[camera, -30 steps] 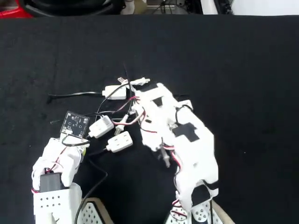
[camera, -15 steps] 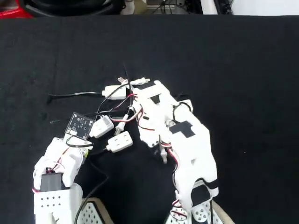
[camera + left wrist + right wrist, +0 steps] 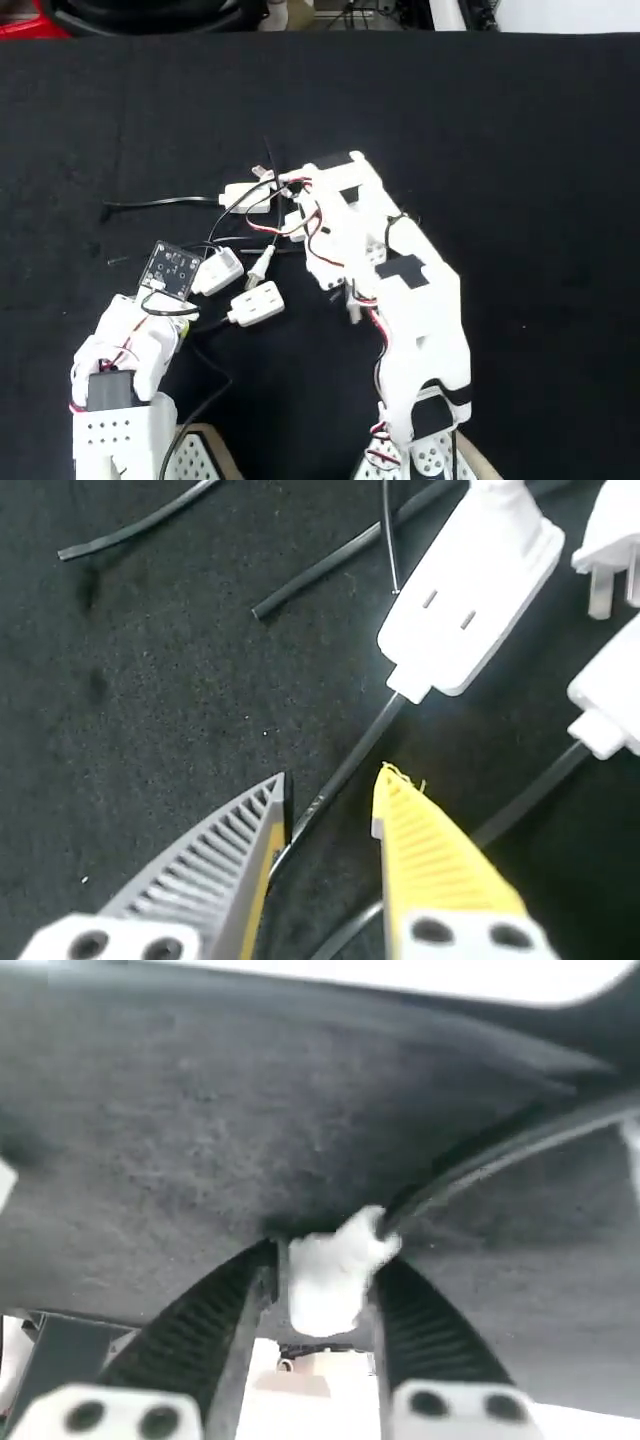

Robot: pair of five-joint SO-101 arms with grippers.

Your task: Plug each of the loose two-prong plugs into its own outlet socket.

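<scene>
Across the black table (image 3: 520,150), your right arm (image 3: 420,300) stretches out from the near edge towards the middle, while your left arm (image 3: 120,360) sits folded low at its own near corner. Between them lies the tangle of white parts. The far socket (image 3: 247,195) lies just beside your right arm's tip. The middle socket (image 3: 470,585) lies ahead of your left arm with its two slots facing up. The near socket (image 3: 258,303) is closest to the arm bases, and a loose plug (image 3: 263,265) lies between the middle socket and the right arm. Your right gripper (image 3: 325,1260) is opening around a white plug (image 3: 335,1280), whose black lead runs off to one side. Your left gripper (image 3: 332,775) is parted, its fingers straddling the thin black cord (image 3: 375,730) that leads to the middle socket, gripping nothing. The next move likely turns on the far socket. It lies to the left of the plug at your right gripper with its long axis running across the table. Its cord trails off leftward, so its slotted end probably faces your right gripper. The right arm is much the nearer, so line that plug's prongs along that cross-table axis before you push. You cannot see the prongs from the wrist, so check their direction first.
</scene>
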